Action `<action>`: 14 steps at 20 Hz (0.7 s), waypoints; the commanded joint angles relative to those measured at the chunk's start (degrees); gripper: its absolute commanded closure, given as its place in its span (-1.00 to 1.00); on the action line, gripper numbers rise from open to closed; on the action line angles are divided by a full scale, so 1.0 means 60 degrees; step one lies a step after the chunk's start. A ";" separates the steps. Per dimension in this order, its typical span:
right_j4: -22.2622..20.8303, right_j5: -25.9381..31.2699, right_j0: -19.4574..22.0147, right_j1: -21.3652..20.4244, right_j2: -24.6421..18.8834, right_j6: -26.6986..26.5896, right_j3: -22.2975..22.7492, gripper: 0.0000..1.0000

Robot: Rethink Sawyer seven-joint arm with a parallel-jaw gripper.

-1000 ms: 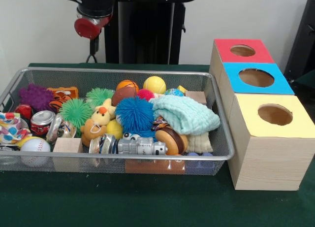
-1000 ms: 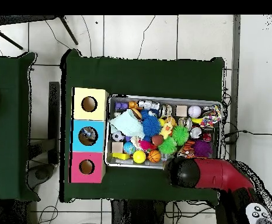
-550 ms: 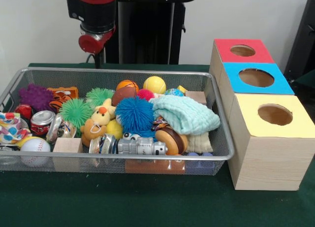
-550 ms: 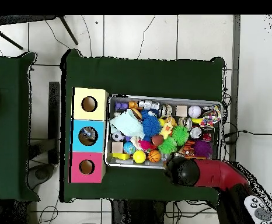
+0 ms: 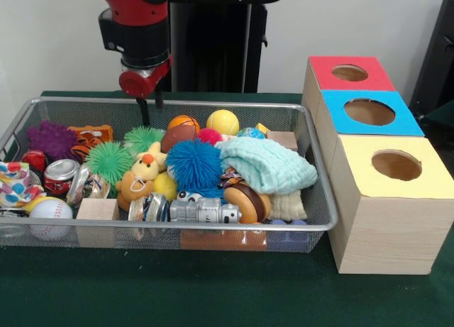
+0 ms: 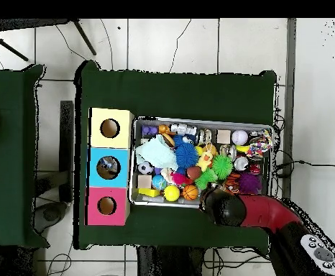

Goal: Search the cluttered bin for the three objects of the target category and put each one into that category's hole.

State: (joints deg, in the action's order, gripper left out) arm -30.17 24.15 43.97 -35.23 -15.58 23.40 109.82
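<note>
A wire mesh bin (image 5: pixel 213 104) (image 6: pixel 199 121) holds several toys: a blue spiky ball (image 5: pixel 194 164), two green spiky balls (image 5: pixel 109 160), a purple spiky one (image 5: pixel 52 139), a yellow ball (image 5: pixel 223 121), a small basketball (image 5: pixel 184 120), a baseball (image 5: pixel 50 210), a plush duck (image 5: pixel 145 167) and a mint cloth (image 5: pixel 266 164). My gripper (image 5: pixel 151 108) hangs over the bin's far rim, just above the right green spiky ball (image 5: pixel 144 137). It is open and holds nothing. In the overhead view the red arm's head (image 6: pixel 226 209) hides it.
Three wooden boxes stand in a row beside the bin, each with a round hole: red (image 5: pixel 350 72) (image 6: pixel 107 205), blue (image 5: pixel 369 112) (image 6: pixel 108 167), yellow (image 5: pixel 396 164) (image 6: pixel 111 128). A can (image 5: pixel 60 174), wooden blocks (image 5: pixel 97 210) and a toy robot (image 5: pixel 202 211) lie near the bin's front.
The arm has come down and forward toward the bin, so the gripper now reaches the far rim. Nothing in the bin has moved.
</note>
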 commanded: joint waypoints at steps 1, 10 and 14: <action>0.0010 -0.0819 -0.0099 0.0601 -0.1038 0.1364 -0.1042 -1.00; -0.0064 -0.0388 0.0013 0.0767 -0.1162 0.0958 -0.1499 -1.00; -0.0248 -0.0383 -0.0217 0.0777 -0.0851 0.1084 -0.1684 -1.00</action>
State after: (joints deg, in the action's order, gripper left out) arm -30.17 22.96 43.65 -32.57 -17.38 23.40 107.16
